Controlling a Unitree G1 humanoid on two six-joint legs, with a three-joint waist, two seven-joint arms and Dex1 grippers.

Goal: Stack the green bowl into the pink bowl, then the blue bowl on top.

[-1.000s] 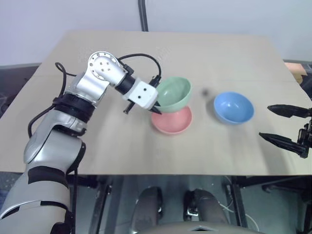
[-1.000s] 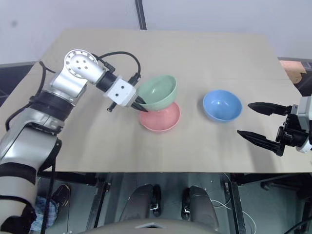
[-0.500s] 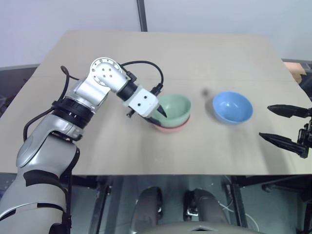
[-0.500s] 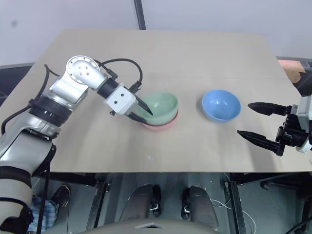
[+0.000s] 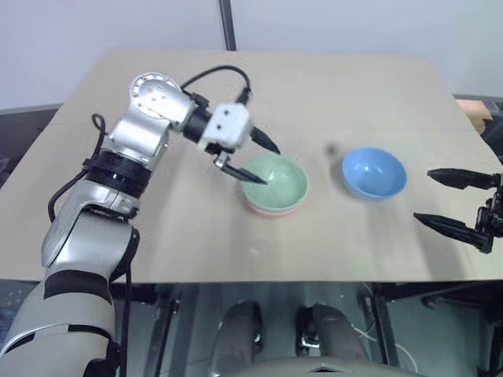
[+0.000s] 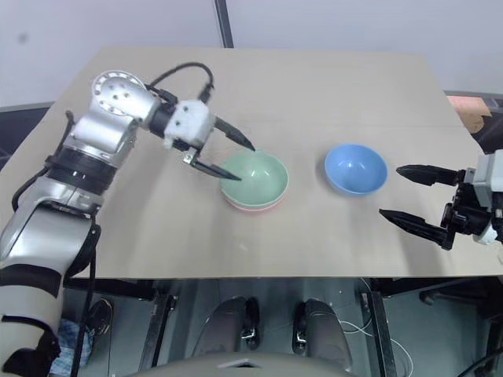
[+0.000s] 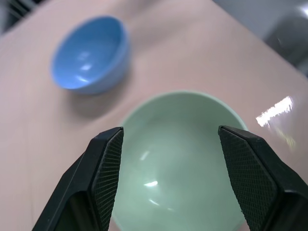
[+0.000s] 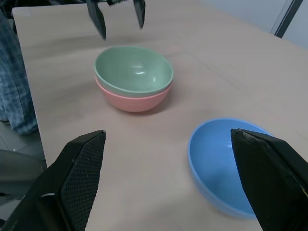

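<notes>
Left eye view: green bowl (image 5: pixel 274 181) nested in pink bowl (image 8: pixel 132 102); my left gripper (image 5: pixel 260 159) spread open above it; blue bowl (image 5: pixel 374 172) beside; my right gripper (image 5: pixel 449 202) open, empty.

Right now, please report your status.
Left gripper open above small mint-green plastic bowl, nested in salmon-pink bowl. Right gripper open, empty. Sky-blue bowl unobstructed.

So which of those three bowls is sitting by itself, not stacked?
The blue bowl. It stands alone on the table, while the green bowl sits nested inside the pink bowl.
</notes>
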